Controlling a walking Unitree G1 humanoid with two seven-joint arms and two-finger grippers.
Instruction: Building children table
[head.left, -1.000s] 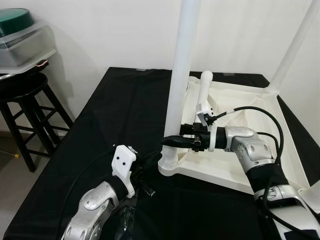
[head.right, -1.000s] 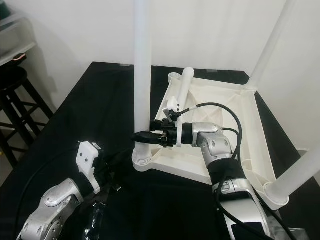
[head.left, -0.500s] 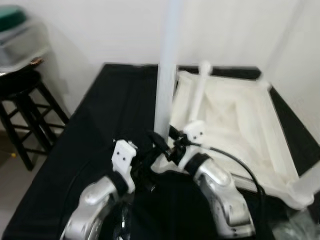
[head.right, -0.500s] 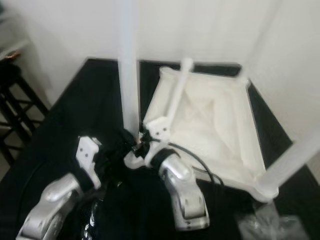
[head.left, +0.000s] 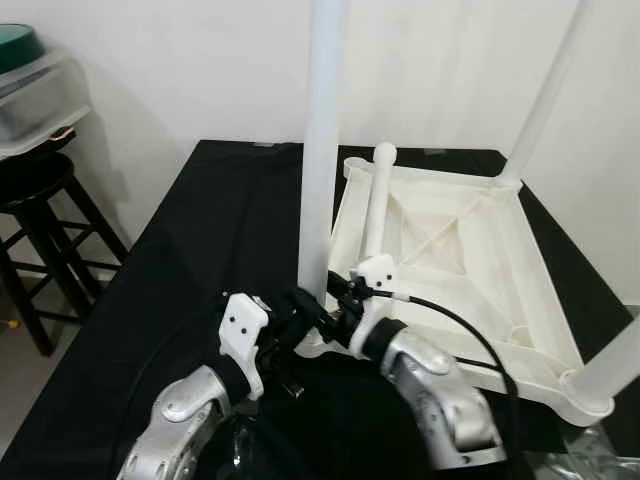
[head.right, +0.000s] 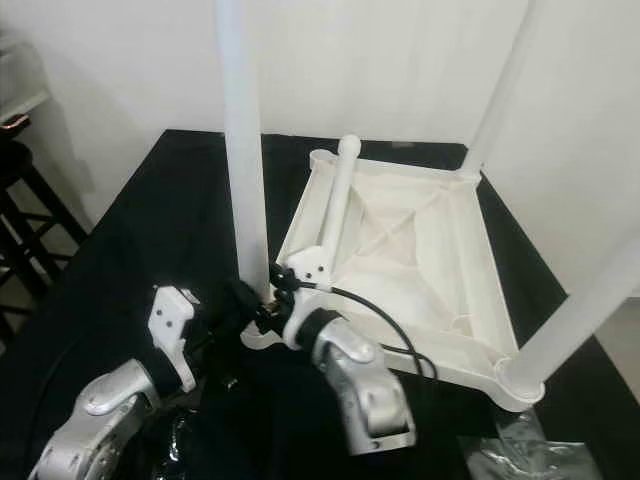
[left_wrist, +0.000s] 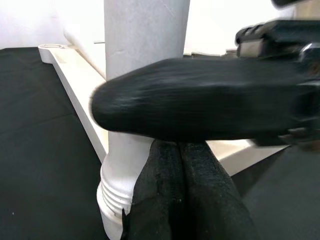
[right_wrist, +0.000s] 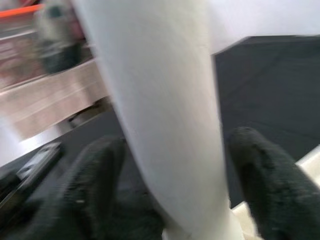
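Right fingers (right_wrist: 270, 180) straddling white table leg (head.left: 320, 150), apparently ungripped, left fingers (left_wrist: 180, 200) pressed together beside it.

White wall (head.left: 200, 60) behind, plain, evenly lit, soft shadow toward the stool side. Black cloth (head.left: 220, 230) over the work surface, reaching back to the wall. Dark wooden stool (head.left: 40, 210) at far left on a pale floor (head.left: 15, 385), rungs between its legs. Clear plastic bin (head.left: 40, 105) on the stool seat, green lid (head.left: 15, 45) on top. Crinkled clear plastic (head.left: 600, 462) at the near right corner.
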